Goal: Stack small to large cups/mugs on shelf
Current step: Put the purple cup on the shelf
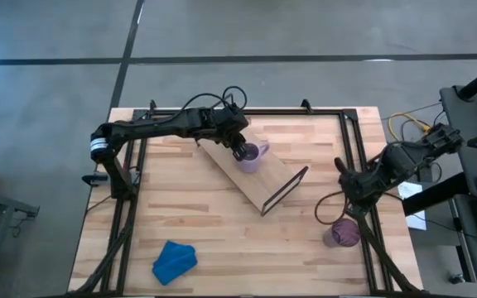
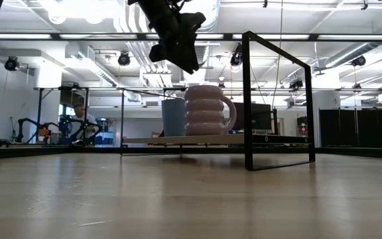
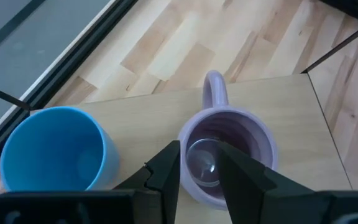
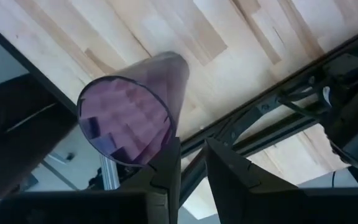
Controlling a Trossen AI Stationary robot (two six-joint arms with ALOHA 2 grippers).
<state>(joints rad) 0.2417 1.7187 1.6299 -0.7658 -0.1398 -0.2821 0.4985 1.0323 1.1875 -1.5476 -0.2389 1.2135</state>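
The shelf (image 1: 265,180) stands slantwise in the middle of the table. On it, side by side, stand the pale-lilac mug (image 3: 232,146) and the light-blue cup (image 3: 51,152), both upright on their bases. My left gripper (image 3: 201,171) hangs open just above the mug's mouth and clear of it, as the low view shows (image 2: 190,66). The dark-purple cup (image 1: 343,233) stands on the table near the right rail. My right gripper (image 4: 192,152), open by a narrow gap, is right beside that cup's rim (image 4: 126,121). The arm hides the blue cup in the high view. My right gripper comes at the dark-purple cup from above, slanting. One fingertip (image 4: 169,149) stands at the edge of the rim (image 4: 165,127). Nothing of the cup lies between the two fingers. Whether the finger touches the rim, I cannot tell.
A blue cloth (image 1: 175,261) lies crumpled near the table's near-left corner. Black rails (image 1: 356,165) run along the table's edges, one close behind the purple cup. The shelf's black wire leg (image 1: 286,189) rises at its right end. Bare wood lies between shelf and cloth.
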